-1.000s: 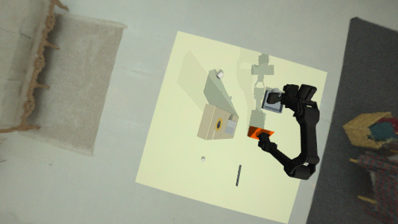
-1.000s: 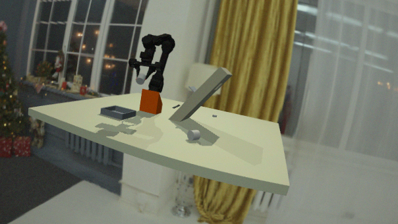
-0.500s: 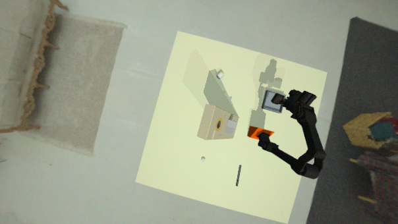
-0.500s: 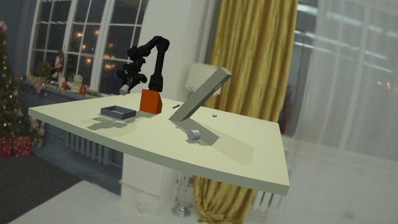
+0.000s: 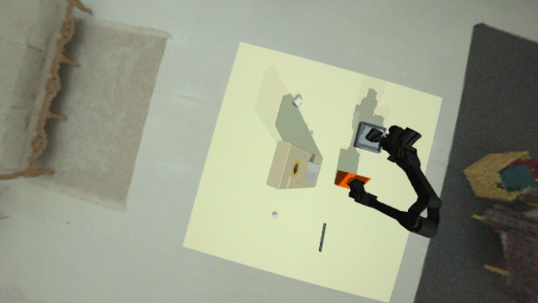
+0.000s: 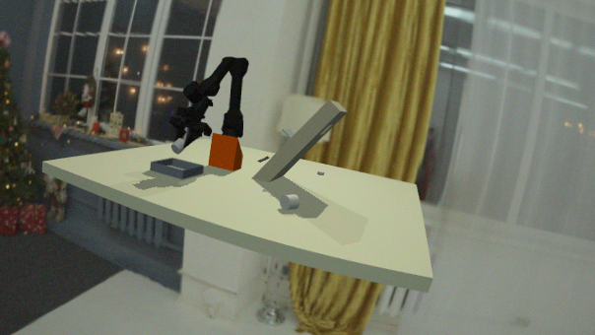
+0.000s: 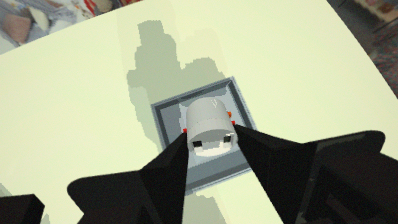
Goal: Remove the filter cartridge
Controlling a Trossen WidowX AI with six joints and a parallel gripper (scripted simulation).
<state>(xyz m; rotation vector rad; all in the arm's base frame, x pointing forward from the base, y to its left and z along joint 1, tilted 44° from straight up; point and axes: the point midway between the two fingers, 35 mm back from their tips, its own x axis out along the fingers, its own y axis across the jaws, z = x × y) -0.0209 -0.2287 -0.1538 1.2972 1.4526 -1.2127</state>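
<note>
The white-grey filter cartridge [image 6: 177, 146] [image 7: 207, 120] is held between the fingers of my gripper [image 6: 183, 140] [image 7: 210, 132]. Its two dark slots face the wrist camera. My gripper is shut on it and holds it above the tray [image 5: 357, 137] [image 6: 169, 170] [image 7: 218, 176], a shallow blue-grey box. In the wrist view the cartridge appears over the tray's inside, and in the exterior view a gap shows between it and the tray. In the top view the arm hides the cartridge. The beige service panel [image 5: 277, 166] [image 6: 296, 148] leans at a slant, with a dark round opening [image 5: 296, 168] ringed in yellow.
An orange block [image 5: 342, 177] [image 6: 224, 152] stands at the arm's base, between tray and panel. A loose white cylinder [image 5: 297, 101] [image 6: 290, 202] lies beyond the panel. A small white piece [image 5: 274, 215] [image 6: 320, 172] and a dark bar [image 5: 322, 237] [image 6: 263, 159] lie on the panel's other side.
</note>
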